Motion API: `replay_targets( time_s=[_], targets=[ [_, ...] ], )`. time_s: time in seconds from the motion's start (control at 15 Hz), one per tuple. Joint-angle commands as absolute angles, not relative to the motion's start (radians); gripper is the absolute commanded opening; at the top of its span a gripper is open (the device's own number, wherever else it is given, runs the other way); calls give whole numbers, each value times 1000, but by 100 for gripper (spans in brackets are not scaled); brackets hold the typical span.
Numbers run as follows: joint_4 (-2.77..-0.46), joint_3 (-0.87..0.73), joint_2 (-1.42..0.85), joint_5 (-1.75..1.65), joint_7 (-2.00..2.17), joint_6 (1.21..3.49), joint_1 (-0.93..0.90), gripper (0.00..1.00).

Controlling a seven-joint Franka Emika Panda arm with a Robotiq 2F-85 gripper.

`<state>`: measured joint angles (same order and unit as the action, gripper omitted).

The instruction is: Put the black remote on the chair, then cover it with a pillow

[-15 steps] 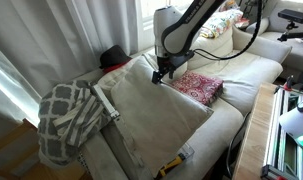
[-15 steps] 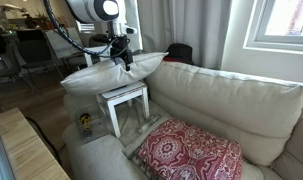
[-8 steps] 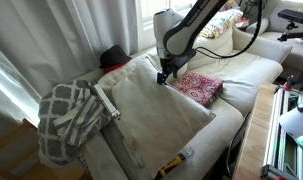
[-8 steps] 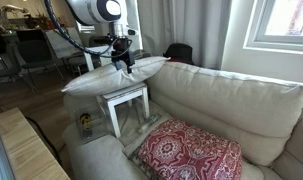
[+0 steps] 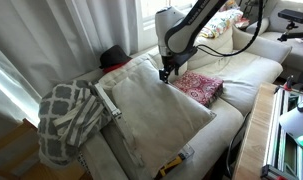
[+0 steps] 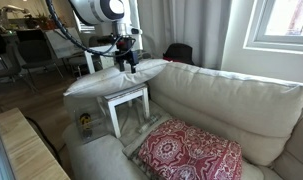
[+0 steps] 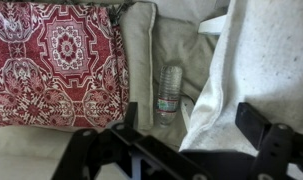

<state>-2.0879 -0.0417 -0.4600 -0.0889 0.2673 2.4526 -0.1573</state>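
Red patterned cushion [image 7: 51, 60]: fills the upper left of the frame, lying flat on cream upholstery.
The couch [image 7: 31, 150]: cream fabric along the lower left, with a piped cushion edge running down the middle just right of the red cushion.
Bottle [image 7: 169, 95]: clear plastic, lying lengthwise at centre frame in the fold beside that piped edge.
The pillow [image 7: 266, 60]: off-white cloth covering the right side, its edge dropping toward the lower centre.
Gripper [image 7: 186, 150]: black, along the bottom edge; its fingers [image 7: 253, 120] stand either side of the pillow's edge.
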Motion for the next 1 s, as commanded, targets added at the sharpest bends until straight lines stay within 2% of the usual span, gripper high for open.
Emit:
replay_targets(
  time_s=[0.0, 0.27, 0.67, 0.93],
  targets=[
    [-2071, -39, -430, -61, 266, 2408, -124, 100],
    [-2058, -26, -374, 0, 251, 2375, -77, 100],
    [-2013, 51, -237, 333, 117, 2201, 13, 100],
    [-2002, 34, -124, 379, 94, 2130, 10, 100]
  ],
)
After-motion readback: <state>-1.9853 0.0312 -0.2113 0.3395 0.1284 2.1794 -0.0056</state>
